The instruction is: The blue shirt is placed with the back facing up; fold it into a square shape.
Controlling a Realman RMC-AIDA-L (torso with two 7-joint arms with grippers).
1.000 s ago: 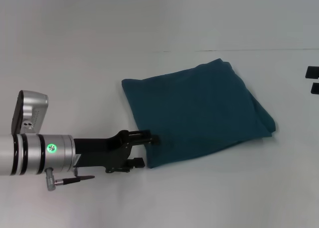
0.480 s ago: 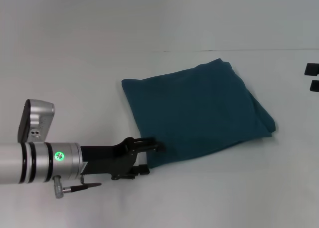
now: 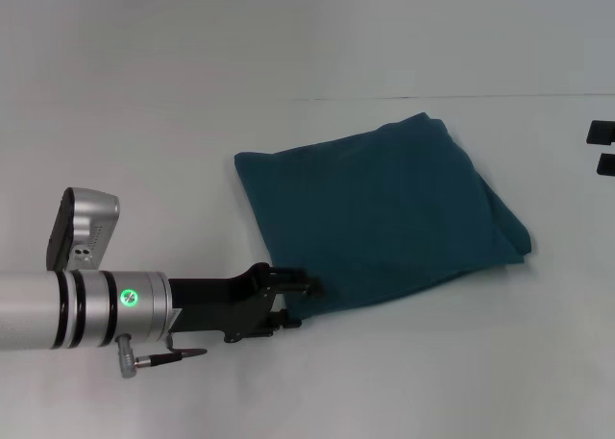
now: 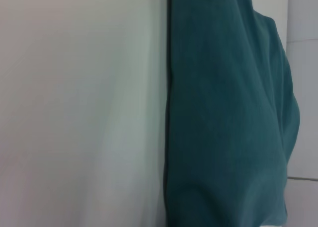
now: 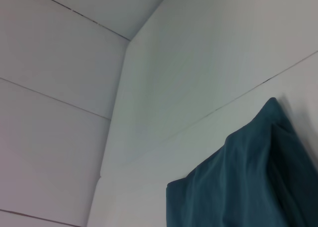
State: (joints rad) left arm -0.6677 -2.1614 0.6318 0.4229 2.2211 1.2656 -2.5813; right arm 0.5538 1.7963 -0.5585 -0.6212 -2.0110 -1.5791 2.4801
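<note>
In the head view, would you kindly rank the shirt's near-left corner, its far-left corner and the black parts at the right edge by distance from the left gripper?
1. Near-left corner of the blue shirt, right at the left gripper.
2. Far-left corner, farther back on the white table.
3. Black parts, at the far right edge.

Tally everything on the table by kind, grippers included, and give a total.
Shirts: 1, the blue shirt, folded on the white table
Grippers: 2, the left gripper at the shirt's near corner, the right gripper at the far right edge
Total: 3
</note>
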